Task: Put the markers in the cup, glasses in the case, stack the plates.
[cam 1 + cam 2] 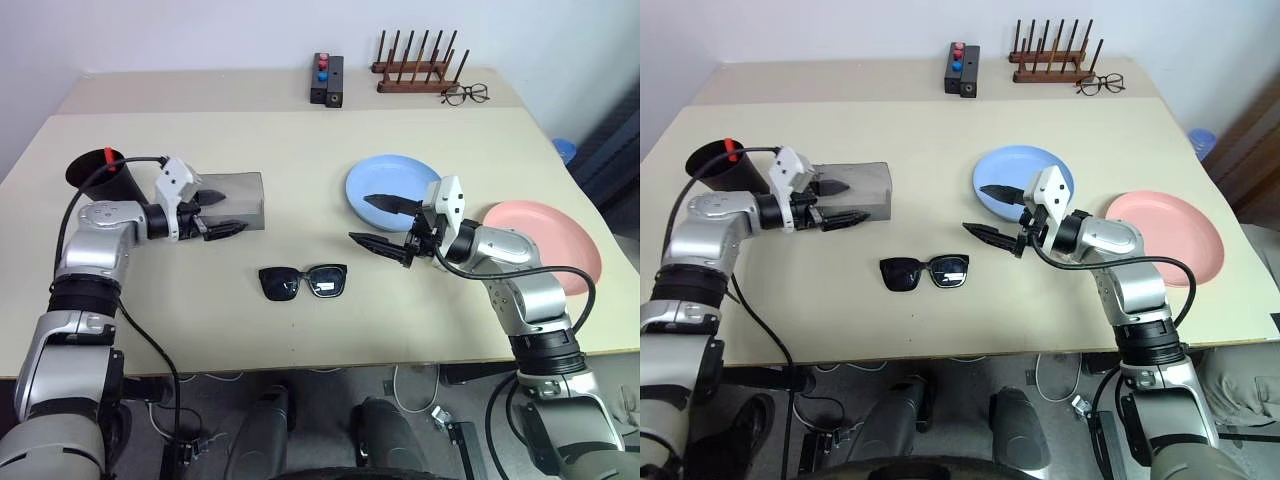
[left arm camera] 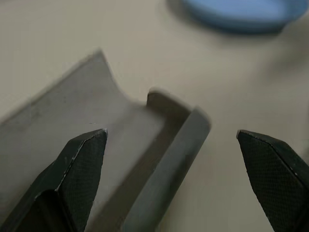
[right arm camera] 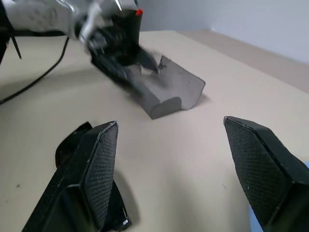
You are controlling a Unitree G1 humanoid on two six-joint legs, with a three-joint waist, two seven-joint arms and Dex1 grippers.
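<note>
Black thick-framed sunglasses at table centre, folded, lenses up; grey fabric case at 10 o'clock from them. Light, rigid, slick lenses: grip likely best at bridge. Left gripper spread over case; right gripper spread, empty.

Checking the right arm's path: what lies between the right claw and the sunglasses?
Nothing: bare tabletop separates the open right claw from the sunglasses, which lie lower and toward the robot's left, as the left eye view shows.
</note>
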